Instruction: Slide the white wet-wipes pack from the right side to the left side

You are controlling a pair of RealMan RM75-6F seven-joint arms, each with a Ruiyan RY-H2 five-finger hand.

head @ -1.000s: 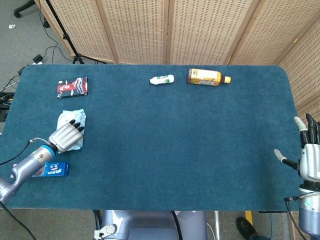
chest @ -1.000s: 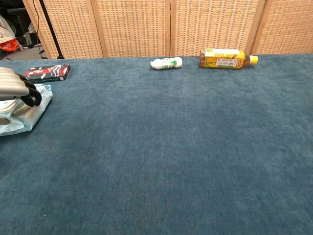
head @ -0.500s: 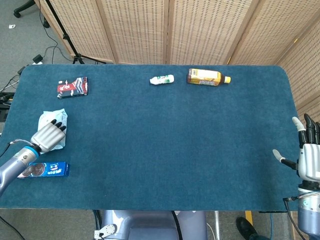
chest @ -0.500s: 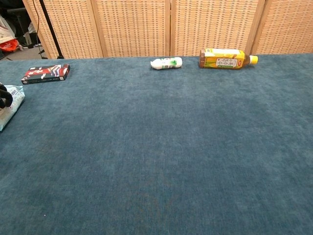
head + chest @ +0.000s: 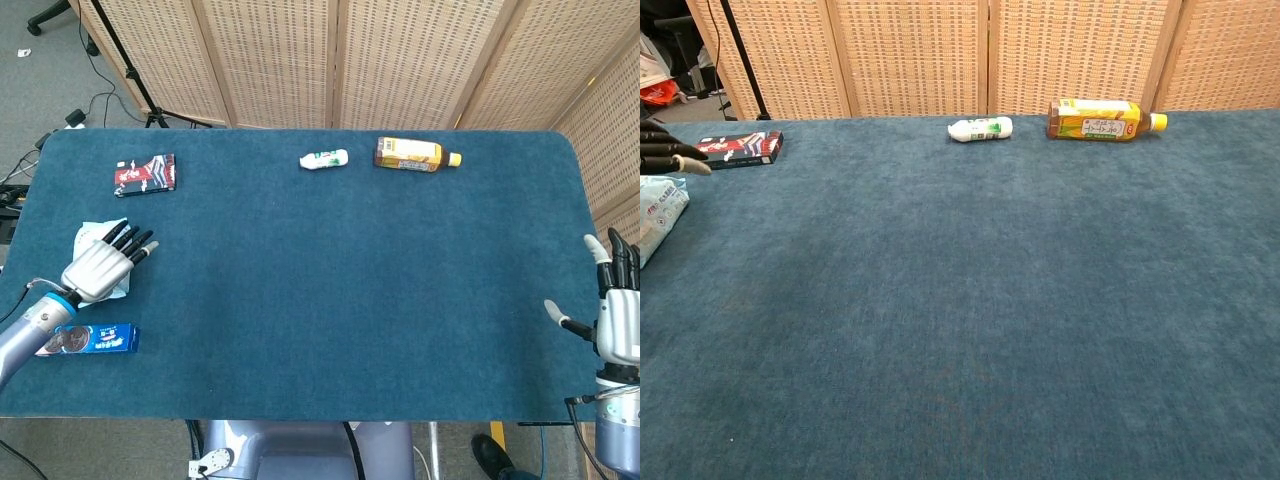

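White wet-wipes pack (image 5: pixel 97 240) — flat, far-left table edge

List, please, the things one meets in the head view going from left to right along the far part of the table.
Dark red-patterned packet → small white bottle → yellow drink bottle.

My head view looks steeply down on the whole table (image 5: pixel 330 300). My chest view sits low, facing the screen (image 5: pixel 940 50). Both share the far edge.

far edge: white bottle (image 5: pixel 324 158) beside orange bottle (image 5: pixel 415 154) | left: dark packet (image 5: pixel 145 174) | near-left: blue packet (image 5: pixel 98 339)
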